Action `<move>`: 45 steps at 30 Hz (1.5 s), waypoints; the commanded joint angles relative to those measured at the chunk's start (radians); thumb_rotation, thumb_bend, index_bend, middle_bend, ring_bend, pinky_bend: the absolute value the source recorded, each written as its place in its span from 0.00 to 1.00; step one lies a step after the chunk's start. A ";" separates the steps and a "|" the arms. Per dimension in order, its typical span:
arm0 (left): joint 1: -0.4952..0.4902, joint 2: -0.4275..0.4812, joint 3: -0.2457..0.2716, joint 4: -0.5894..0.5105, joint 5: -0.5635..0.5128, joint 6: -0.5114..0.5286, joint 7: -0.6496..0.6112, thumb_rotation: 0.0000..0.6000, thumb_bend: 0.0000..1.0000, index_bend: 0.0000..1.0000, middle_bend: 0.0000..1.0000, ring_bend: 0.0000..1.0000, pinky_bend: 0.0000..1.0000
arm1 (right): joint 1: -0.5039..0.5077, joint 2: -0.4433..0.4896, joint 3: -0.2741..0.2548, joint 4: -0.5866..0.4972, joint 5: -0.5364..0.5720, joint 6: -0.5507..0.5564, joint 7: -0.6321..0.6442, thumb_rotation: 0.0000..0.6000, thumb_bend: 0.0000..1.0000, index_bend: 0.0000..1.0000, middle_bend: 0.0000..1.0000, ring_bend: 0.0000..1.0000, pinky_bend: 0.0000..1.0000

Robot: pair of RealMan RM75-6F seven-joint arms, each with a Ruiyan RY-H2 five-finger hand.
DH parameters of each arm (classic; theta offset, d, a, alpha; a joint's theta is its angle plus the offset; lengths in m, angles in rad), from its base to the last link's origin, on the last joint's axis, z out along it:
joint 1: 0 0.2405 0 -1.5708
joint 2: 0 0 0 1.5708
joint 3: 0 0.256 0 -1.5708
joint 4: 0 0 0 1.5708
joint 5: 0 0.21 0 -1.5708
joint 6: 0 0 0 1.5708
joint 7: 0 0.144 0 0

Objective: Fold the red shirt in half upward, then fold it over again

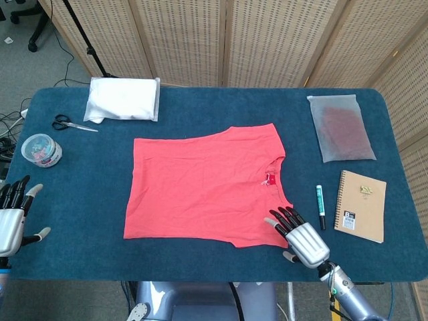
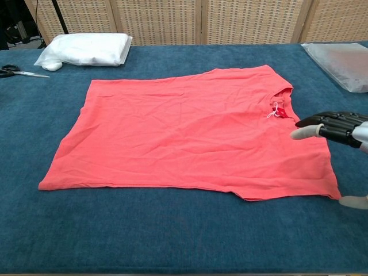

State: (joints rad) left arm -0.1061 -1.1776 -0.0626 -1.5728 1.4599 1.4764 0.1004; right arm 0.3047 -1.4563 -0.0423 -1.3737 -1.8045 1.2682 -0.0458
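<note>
My right robot hand (image 1: 299,235) is nearest the camera, at about five o'clock on the worktop (image 1: 200,264). It is released, fingers apart and stretched forward, holding nothing; its dark fingertips (image 1: 286,215) reach the near right corner of the shirt (image 1: 204,187), though I cannot tell whether they touch the cloth or hover just over it. My left robot hand (image 1: 15,214) is at eight o'clock by the worktop's edge, also released and holding nothing, well apart from the shirt.

The shirt lies spread flat in the middle of the worktop, in one layer as far as I can see, collar with its red label (image 1: 272,179) toward three o'clock. No fold shows, so I judge the task has not properly begun: both folds remain.

Around it lie scissors (image 1: 70,123) and a tub (image 1: 41,150) at ten o'clock, a white packet (image 1: 124,99) at eleven, a frosted bag (image 1: 341,127) at two, and a pen (image 1: 320,206) and notebook (image 1: 361,204) at four.
</note>
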 commanded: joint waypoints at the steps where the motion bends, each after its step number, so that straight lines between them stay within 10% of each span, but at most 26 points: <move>1: 0.001 0.000 0.000 0.000 0.001 0.002 -0.001 1.00 0.00 0.00 0.00 0.00 0.00 | 0.007 -0.015 -0.002 0.012 0.008 -0.012 -0.012 1.00 0.00 0.17 0.11 0.00 0.09; 14: 0.002 0.005 -0.001 -0.007 0.002 0.007 -0.007 1.00 0.00 0.00 0.00 0.00 0.00 | 0.029 -0.100 0.002 0.099 0.039 -0.032 -0.059 1.00 0.03 0.24 0.18 0.00 0.13; 28: 0.000 0.006 -0.003 -0.006 -0.008 -0.002 -0.011 1.00 0.00 0.00 0.00 0.00 0.00 | 0.039 -0.136 0.006 0.154 0.066 -0.020 -0.064 1.00 0.42 0.34 0.26 0.05 0.15; 45: 0.000 0.011 -0.002 -0.009 -0.009 -0.005 -0.023 1.00 0.00 0.00 0.00 0.00 0.00 | 0.045 -0.128 0.007 0.153 0.094 -0.007 -0.067 1.00 0.57 0.37 0.27 0.06 0.15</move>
State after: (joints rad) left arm -0.1060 -1.1665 -0.0643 -1.5817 1.4507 1.4714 0.0773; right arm 0.3497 -1.5846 -0.0350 -1.2218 -1.7108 1.2623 -0.1118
